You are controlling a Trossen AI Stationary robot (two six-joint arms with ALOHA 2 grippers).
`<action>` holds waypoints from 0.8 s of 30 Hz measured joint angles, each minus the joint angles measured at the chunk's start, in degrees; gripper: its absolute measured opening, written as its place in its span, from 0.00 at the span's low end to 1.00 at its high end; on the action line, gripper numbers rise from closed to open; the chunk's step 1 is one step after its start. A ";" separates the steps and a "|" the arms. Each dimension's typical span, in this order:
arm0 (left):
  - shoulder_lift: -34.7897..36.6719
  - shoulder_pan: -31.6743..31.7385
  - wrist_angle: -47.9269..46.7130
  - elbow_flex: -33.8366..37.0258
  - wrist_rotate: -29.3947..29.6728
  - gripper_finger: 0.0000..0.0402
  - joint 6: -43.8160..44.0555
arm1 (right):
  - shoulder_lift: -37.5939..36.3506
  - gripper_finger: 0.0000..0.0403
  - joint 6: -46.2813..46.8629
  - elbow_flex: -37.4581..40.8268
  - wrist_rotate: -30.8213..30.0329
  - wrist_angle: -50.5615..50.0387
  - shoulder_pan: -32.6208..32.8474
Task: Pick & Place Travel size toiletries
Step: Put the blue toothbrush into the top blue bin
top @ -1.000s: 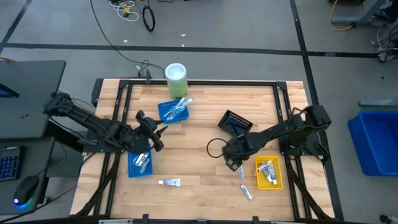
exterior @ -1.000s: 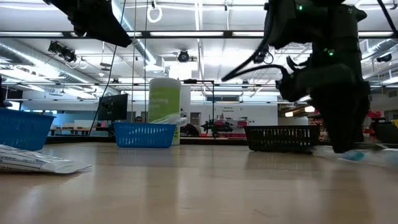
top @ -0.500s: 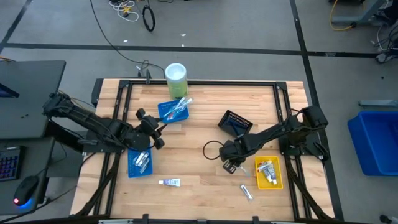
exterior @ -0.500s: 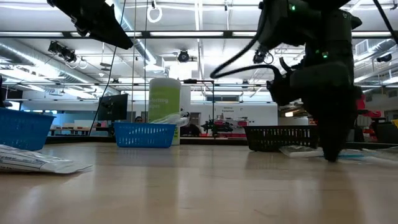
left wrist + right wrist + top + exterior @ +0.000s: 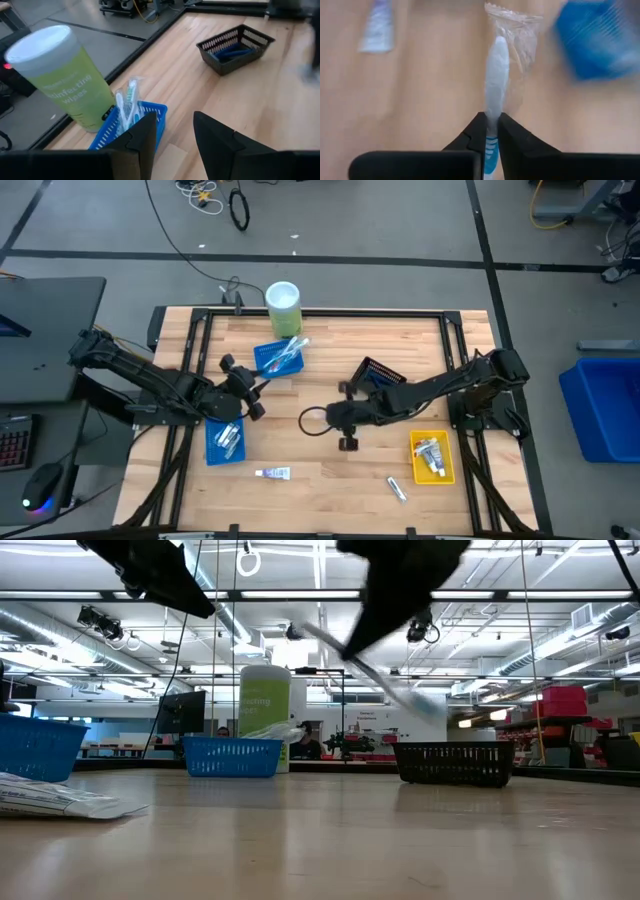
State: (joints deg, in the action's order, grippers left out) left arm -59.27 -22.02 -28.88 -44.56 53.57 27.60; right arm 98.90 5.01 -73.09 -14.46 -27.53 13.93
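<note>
My right gripper (image 5: 491,117) is shut on a white-and-blue toothbrush (image 5: 496,75) in a clear wrapper. It hangs above the table's middle (image 5: 347,438), to the left of the black basket (image 5: 378,377) and the yellow tray (image 5: 432,457). In the low view the toothbrush (image 5: 370,665) slants high over the table. My left gripper (image 5: 255,395) hovers open at the left, its fingers (image 5: 145,137) empty, near the blue basket (image 5: 130,125) that holds upright toothbrushes. A white tube (image 5: 272,473) and another small item (image 5: 397,489) lie near the front edge. My right gripper pinches the toothbrush's handle (image 5: 492,112) between its two fingers, where the blue stripes give way to white. The white wrapped end reaches out beyond the fingertips, along the fingers' line. The toothbrush is lifted clear of the table and slanted.
A tall green-and-white cylinder (image 5: 283,302) stands at the far edge behind the blue basket. A blue tray (image 5: 225,442) with small tubes lies at the left front. The yellow tray holds several items. A dark cable loop (image 5: 315,420) hangs by the right arm.
My right gripper has taken hold of the toothbrush that lay on the table left of the yellow tray. It has risen with it, gone toward the table's left, and rolled its wrist. The toothbrush is now lifted clear and slanted.
</note>
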 joint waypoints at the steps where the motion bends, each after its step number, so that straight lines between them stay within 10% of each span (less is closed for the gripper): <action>1: 0.02 0.00 -0.04 0.00 -0.76 0.34 0.01 | -0.01 0.09 -3.95 -0.64 -3.67 1.42 -0.10; 12: 0.00 0.00 6.80 3.82 -8.65 0.34 4.68 | -0.01 0.09 -13.81 -1.43 -13.91 13.18 -4.17; 24: -3.02 2.09 45.22 15.82 -10.27 0.34 -13.45 | -0.01 0.10 -9.84 -1.43 -7.98 31.27 -4.22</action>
State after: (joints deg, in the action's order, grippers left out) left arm -62.28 -19.93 16.34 -28.74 43.30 14.15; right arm 98.89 -4.83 -74.52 -22.44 3.75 9.70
